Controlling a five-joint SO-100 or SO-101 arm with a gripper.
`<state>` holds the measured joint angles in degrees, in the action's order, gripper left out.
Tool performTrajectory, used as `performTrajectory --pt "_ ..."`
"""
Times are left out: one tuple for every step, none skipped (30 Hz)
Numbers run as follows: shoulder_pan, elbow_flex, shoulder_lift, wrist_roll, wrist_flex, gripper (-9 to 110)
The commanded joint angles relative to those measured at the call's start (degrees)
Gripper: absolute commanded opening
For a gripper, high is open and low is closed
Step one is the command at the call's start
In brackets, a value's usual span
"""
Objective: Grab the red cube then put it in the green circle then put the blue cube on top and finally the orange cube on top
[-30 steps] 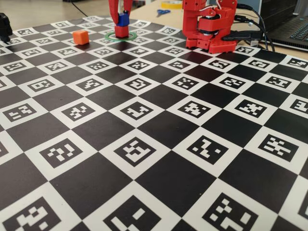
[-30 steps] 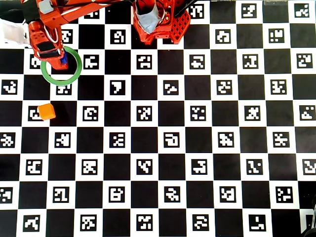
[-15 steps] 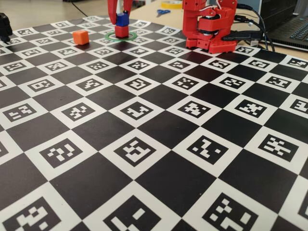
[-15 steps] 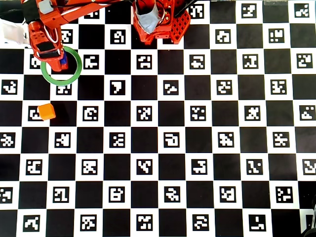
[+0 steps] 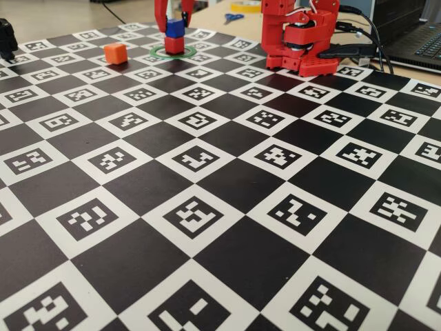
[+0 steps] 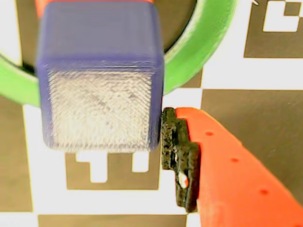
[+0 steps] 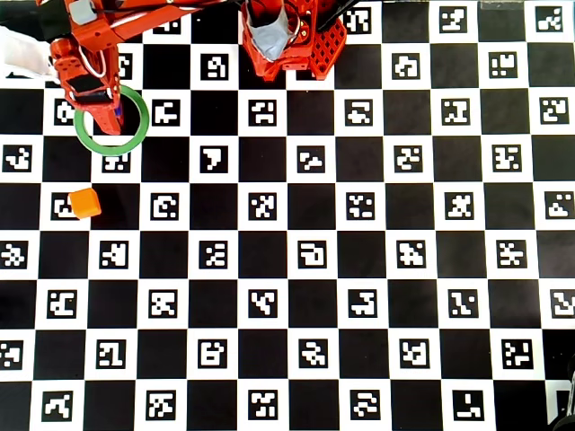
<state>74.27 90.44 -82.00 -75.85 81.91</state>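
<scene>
I see the blue cube (image 5: 175, 28) stacked on the red cube (image 5: 173, 45) inside the green circle (image 5: 157, 52), my hand (image 5: 172, 15) spread wide around it, the orange cube (image 5: 115, 53) left of them.

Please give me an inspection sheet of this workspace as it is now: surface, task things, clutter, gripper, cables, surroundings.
Surface: black-and-white checkered marker board, flat.
Task things: small blue cube on small red cube, inside flat green ring; small orange cube apart on the board.
Clutter: nothing seen on the board.
Gripper: red two-finger gripper open around the blue cube.
Cables: black cables behind the arm base.
Surroundings: blue-handled scissors, laptop.
</scene>
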Motion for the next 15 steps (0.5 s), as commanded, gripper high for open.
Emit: performTrajectory --pt "-1.1 -8.3 -6.5 1.1 3.8 32" --pt "-1.5 -9.5 -6.9 1.6 4.8 32" --pt "-1.8 -10.8 -7.2 1.9 6.3 32" --pt "-2.3 -12.0 -7.5 2.4 7.7 32" --pt "-2.6 -13.1 -7.7 3.0 8.9 32" --pt "-3.0 -14.2 -7.9 3.7 10.1 32" --pt "-3.5 -15.4 -8.1 4.4 11.3 32" --pt "-4.0 -16.5 -8.3 5.6 12.4 32" --pt "-4.5 -17.5 -8.3 6.5 13.3 32" --pt "-4.9 -18.5 -8.5 7.4 14.1 32" --pt "-5.5 -19.4 -8.6 9.2 14.3 32" --pt "-6.1 -20.4 -8.6 11.2 14.5 32" --pt "-6.6 -21.6 -8.5 12.8 15.1 32" --pt "-7.2 -22.9 -8.3 14.1 15.9 32" --pt "-7.7 -24.0 -8.2 15.0 16.6 32"
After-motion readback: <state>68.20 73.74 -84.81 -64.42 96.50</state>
